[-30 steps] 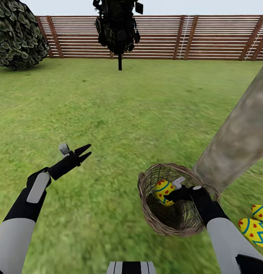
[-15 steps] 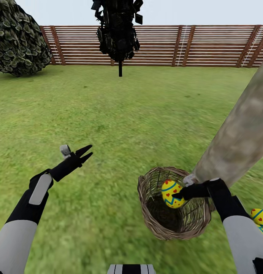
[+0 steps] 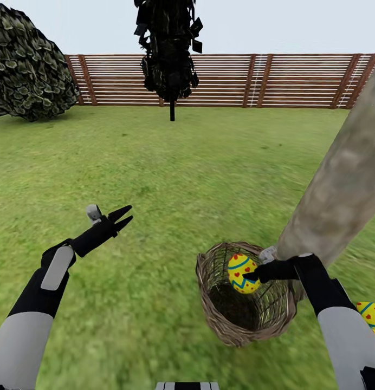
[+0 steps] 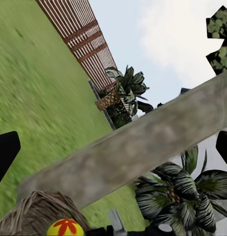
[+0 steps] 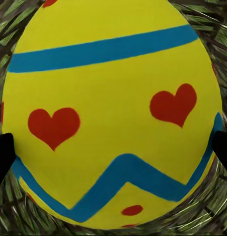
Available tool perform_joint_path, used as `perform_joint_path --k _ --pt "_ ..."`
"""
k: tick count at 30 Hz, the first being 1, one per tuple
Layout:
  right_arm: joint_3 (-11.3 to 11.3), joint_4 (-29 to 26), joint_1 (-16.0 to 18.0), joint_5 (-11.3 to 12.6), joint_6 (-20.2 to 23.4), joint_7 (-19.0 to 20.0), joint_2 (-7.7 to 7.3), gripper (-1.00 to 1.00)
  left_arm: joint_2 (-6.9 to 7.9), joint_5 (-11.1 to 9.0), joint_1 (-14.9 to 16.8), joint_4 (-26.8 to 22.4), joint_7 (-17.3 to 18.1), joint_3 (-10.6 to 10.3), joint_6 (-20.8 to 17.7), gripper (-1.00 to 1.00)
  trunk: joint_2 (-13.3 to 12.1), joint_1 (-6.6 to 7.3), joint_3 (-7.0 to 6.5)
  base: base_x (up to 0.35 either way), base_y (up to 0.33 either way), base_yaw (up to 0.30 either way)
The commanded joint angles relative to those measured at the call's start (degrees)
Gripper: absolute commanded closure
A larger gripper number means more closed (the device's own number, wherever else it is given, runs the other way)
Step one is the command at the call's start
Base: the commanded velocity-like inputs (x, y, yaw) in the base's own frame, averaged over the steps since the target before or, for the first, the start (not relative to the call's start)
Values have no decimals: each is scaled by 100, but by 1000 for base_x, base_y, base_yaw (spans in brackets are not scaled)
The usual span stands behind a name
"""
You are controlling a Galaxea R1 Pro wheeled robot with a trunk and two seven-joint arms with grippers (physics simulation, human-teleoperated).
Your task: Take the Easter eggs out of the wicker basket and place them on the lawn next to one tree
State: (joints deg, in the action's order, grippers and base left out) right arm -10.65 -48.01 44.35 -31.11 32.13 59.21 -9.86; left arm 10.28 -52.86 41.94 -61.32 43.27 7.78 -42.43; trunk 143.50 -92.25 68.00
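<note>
The lawn (image 3: 171, 162) carried no readable writing. At four o'clock, the grey tree trunk (image 3: 339, 189) rose beside the wicker basket (image 3: 220, 319). The right gripper (image 3: 251, 275) clamped an Easter egg (image 3: 239, 272) above it; the left gripper (image 3: 122, 215) hung parted.

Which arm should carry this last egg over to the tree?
Right. The right gripper is shut on the Easter egg above the wicker basket, beside the tree. The left gripper hangs open over bare lawn.
</note>
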Motion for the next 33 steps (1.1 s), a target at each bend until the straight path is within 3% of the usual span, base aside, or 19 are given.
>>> perform_joint_path --k 1,7,8,9,11,13,21,26,33 --pt "-16 -16 3 -32 30 45 -2 100 0 -14 5 3 5 4 -35 -100 0 6 -18 -322 0 0" --pt "-29 -49 3 0 33 54 -14 100 0 -20 7 32 6 4 -37 -100 -8 22 -151 -338 0 0" --pt "-31 -50 3 207 37 107 -22 100 0 -21 7 32 6 4 -35 -100 -9 24 -173 -340 0 0" --pt "-77 -42 3 787 32 365 -99 100 0 -22 7 32 6 4 -31 -100 -10 27 -195 -265 0 0" --pt "-398 -9 -1 1568 27 785 -358 100 0 -22 7 37 6 6 -23 -100 -13 32 -240 -106 0 0" --pt "-627 7 -5 1887 23 1023 -491 100 -7 -22 7 40 -1 9 -14 -100 -16 37 -284 -22 0 0" --pt "-701 11 -6 1975 21 1119 -534 100 -18 -22 7 44 -3 13 -11 -100 -34 62 -460 -102 0 0" --pt "-701 19 -6 1977 22 1119 -535 100 -24 -24 7 52 -2 9 17 -100 -235 172 -550 -319 0 0" --pt "-701 28 -6 1977 24 1119 -533 100 -31 -77 -2 65 77 32 54 -100 -235 172 -550 -36 0 0"
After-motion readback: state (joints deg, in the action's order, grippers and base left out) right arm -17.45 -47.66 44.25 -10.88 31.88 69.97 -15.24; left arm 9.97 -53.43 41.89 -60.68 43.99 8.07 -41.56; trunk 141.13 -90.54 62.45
